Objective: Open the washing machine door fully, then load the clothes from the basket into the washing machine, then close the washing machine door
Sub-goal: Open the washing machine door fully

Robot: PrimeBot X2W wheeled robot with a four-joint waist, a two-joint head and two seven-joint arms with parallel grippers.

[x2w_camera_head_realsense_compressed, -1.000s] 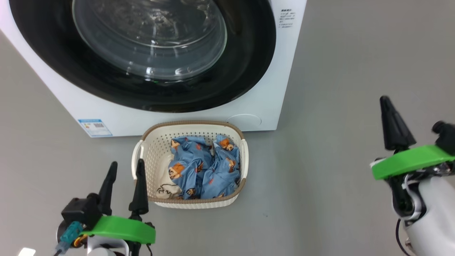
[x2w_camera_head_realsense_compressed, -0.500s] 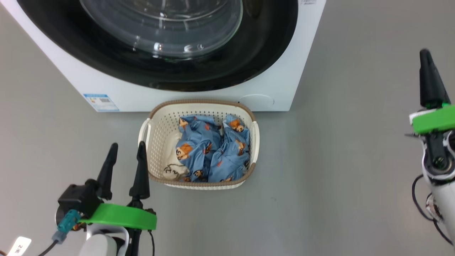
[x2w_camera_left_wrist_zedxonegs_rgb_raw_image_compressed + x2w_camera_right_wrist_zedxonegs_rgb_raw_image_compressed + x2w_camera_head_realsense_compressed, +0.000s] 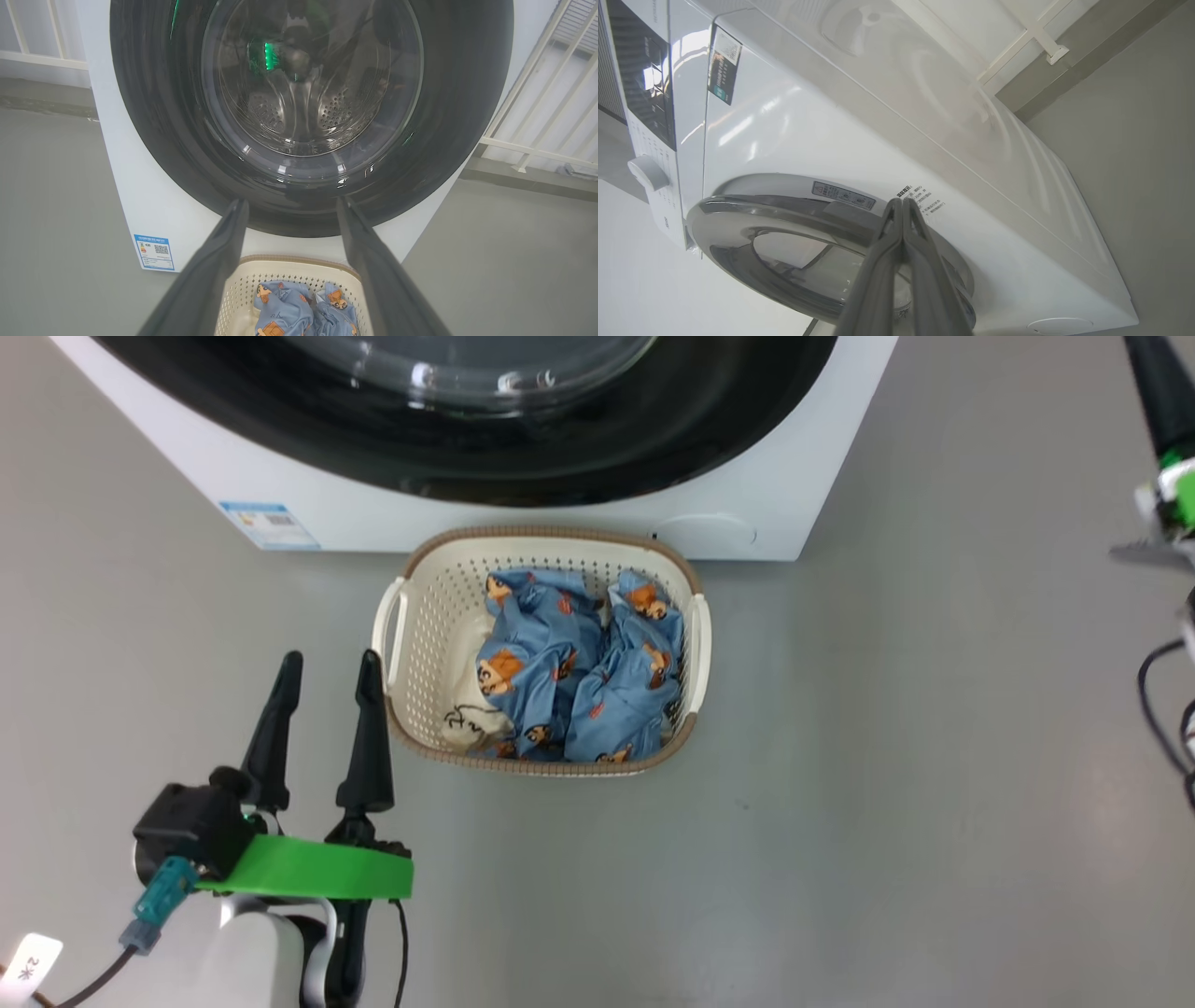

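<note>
Basket [image 3: 551, 534] of crumpled blue clothes [image 3: 579, 672] stands just before the glossy black door [image 3: 653, 457]; left claw [image 3: 330, 663] released, right claw [image 3: 902, 205] clenched empty.

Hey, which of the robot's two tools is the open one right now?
The left tool, at the lower left of the head view beside the basket: its two fingers stand clearly apart. On the right tool they are pressed together.

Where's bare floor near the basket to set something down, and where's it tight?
Widest free patch: floor right of the basket, out toward the right claw. Also free: floor on the basket's near side, right of the left claw. Tight: the basket's back rim nearly meets the washer, and the left claw stands close by its left side.
</note>
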